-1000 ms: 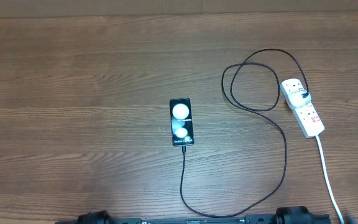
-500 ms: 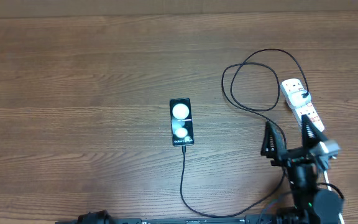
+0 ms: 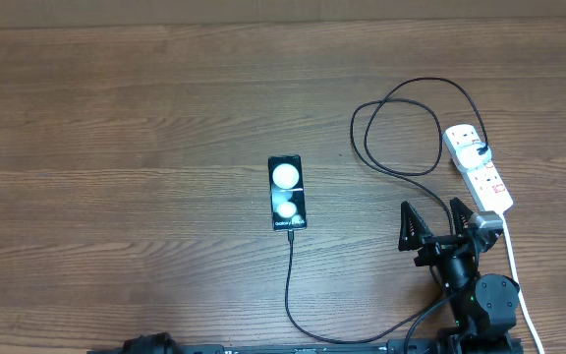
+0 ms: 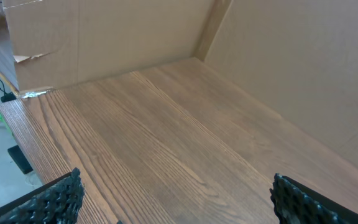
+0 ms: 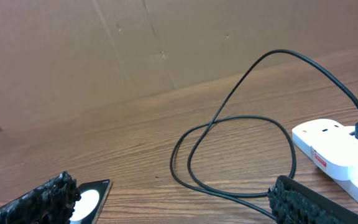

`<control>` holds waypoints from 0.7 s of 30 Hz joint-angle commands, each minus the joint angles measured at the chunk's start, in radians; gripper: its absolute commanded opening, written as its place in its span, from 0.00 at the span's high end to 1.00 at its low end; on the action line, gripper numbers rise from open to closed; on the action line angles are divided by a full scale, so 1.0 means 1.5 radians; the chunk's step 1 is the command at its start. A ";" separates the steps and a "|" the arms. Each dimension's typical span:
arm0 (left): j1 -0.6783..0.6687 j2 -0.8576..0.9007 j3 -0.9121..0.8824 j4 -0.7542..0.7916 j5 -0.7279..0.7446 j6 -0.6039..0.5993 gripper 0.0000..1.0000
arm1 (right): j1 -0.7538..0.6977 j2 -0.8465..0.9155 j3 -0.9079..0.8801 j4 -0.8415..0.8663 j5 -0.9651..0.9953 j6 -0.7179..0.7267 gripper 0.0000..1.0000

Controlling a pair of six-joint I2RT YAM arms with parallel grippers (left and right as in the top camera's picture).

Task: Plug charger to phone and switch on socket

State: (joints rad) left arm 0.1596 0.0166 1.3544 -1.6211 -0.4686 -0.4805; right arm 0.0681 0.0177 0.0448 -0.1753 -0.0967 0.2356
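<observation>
- Wide-spread right gripper (image 3: pixel 433 224) poised over the wooden worktop (image 3: pixel 116 118), at 4 o'clock from the phone (image 3: pixel 285 193), tips aimed toward 12 o'clock and holding nothing.
- Lying flat and face up near the middle of the worktop, the phone, long axis running 12 to 6 o'clock, two round white glares on its glass. Well apart from the right gripper, at 10 o'clock from it.
- Thin black charger (image 3: pixel 289 265) meeting the phone's 6 o'clock edge, dropping toward the near edge, sweeping across to 3 o'clock and climbing back under the right arm. A stretch of it passing beneath the open gap of the right gripper. Beyond that, a crossed loop at 12 o'clock from the gripper, then an arc over to the strip. Too small to tell whether the tip is fully seated in the phone.
- White socket (image 3: pixel 478 169) at 1 o'clock from the right gripper, its near end just beside the gripper's 3 o'clock side; contact or a small gap, impossible to say. Far end of the charger plugged into its top. Switch positions too small to read.
- White cord (image 3: pixel 515 275) trailing from the socket toward 6 o'clock, alongside the right arm.
- From the right wrist: socket (image 5: pixel 334 155) at 3 o'clock, phone corner (image 5: pixel 91 198) at 8 o'clock, cable loop between them.
- Equally wide left gripper (image 4: pixel 176 204), nothing held, facing bare wood grain and a cardboard wall (image 4: pixel 104 37).
</observation>
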 commanded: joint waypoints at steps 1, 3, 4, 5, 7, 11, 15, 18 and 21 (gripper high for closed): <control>0.003 -0.008 0.002 0.001 -0.008 -0.009 0.00 | 0.003 -0.001 0.004 0.001 0.006 0.000 0.00; 0.003 -0.008 0.002 0.001 -0.008 -0.009 0.00 | 0.003 -0.001 0.004 0.001 0.007 0.000 0.00; 0.003 -0.008 0.002 0.001 -0.008 -0.009 0.00 | 0.003 -0.001 0.004 0.001 0.007 0.000 0.00; 0.003 -0.008 0.002 0.001 -0.008 -0.009 0.00 | 0.003 -0.001 0.004 0.001 0.006 0.000 0.00; 0.003 -0.008 0.002 0.001 -0.008 -0.009 0.00 | 0.003 -0.001 0.004 0.001 0.006 0.000 0.00; 0.003 -0.008 0.002 0.001 -0.008 -0.009 0.00 | 0.003 -0.001 0.004 0.001 0.006 0.000 0.00; 0.003 -0.008 0.002 0.001 -0.008 -0.009 0.00 | 0.003 -0.001 0.004 0.001 0.006 0.000 0.00; 0.003 -0.008 0.002 0.001 -0.008 -0.009 0.00 | 0.002 -0.003 -0.002 0.018 0.007 0.000 0.00; 0.003 -0.008 0.002 0.001 -0.008 -0.009 0.00 | 0.002 -0.008 -0.026 0.070 0.009 0.001 0.00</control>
State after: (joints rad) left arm 0.1596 0.0166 1.3544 -1.6207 -0.4686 -0.4805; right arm 0.0681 0.0170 0.0326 -0.0921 -0.0959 0.2352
